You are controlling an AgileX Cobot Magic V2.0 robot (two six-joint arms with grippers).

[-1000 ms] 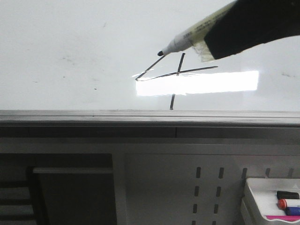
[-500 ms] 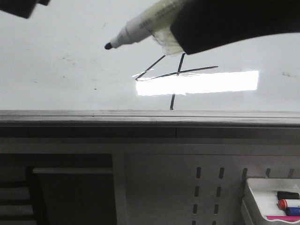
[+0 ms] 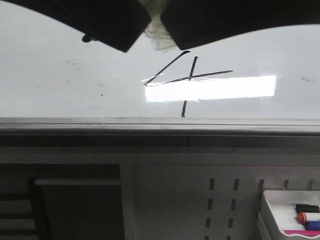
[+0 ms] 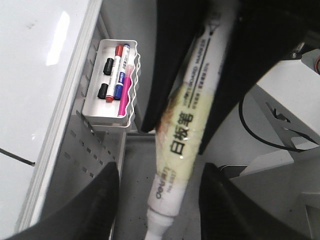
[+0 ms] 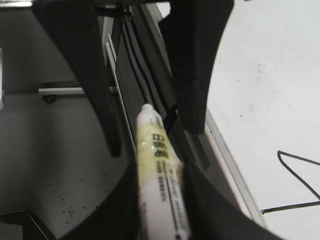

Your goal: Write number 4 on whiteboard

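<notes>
The number 4 (image 3: pixel 189 77) stands in thin black strokes on the whiteboard (image 3: pixel 60 75), across the light glare. Part of it shows in the right wrist view (image 5: pixel 300 165). My right gripper (image 5: pixel 160 200) is shut on a white and yellow marker (image 5: pixel 155 150). In the front view it (image 3: pixel 200 25) is above the 4, clear of the board. My left gripper (image 4: pixel 160 210) is open, with the marker (image 4: pixel 182 130) between its fingers (image 4: pixel 100 205) and a gap on each side. In the front view it (image 3: pixel 110 25) hides most of the marker; only taped barrel (image 3: pixel 159 35) and dark tip (image 3: pixel 87 38) show.
The board's grey metal edge rail (image 3: pixel 150 124) runs along its near side. A small white tray (image 4: pixel 112 80) of several markers hangs on the perforated panel below the rail, also in the front view (image 3: pixel 280 210). Grey floor lies below both grippers.
My right gripper carried the marker up and left, away from the 4. My left gripper came in from the upper left and now straddles the marker's tip end.
</notes>
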